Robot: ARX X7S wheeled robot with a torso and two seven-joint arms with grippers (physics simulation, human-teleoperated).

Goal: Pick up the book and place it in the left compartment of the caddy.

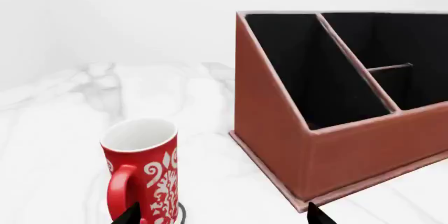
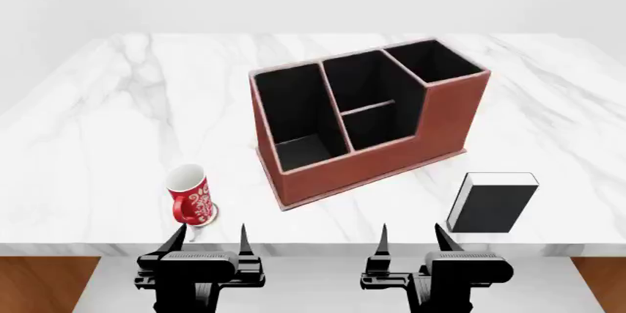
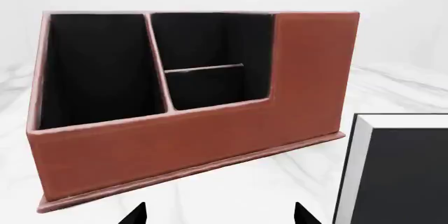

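White marble, grey-veined, made up the table (image 2: 88,130), the largest thing in view; its near edge cut across the head view just ahead of the arms. On it stood one caddy (image 2: 430,119), red-brown with a black lining, turned slightly askew to the table edge. It held four slots: the left compartment (image 2: 293,111), long and narrow, ran from the near low end wall towards the far side; two small slots shared a divider in the middle, and a tall square one sat at the far right. The floors of the deeper slots were lost in black.

One book (image 2: 492,207), black with white page edges, stood upright near the table's front right, just beside the caddy's near right corner but apart from it. Its long axis ran roughly up and down. The right wrist view cut off most of it.

One red-and-white mug (image 2: 190,194) stood upright at the front left, handle facing the robot.

The left gripper (image 2: 210,234) and right gripper (image 2: 411,234) both hovered at the table's edge, fingers spread wide, holding nothing.
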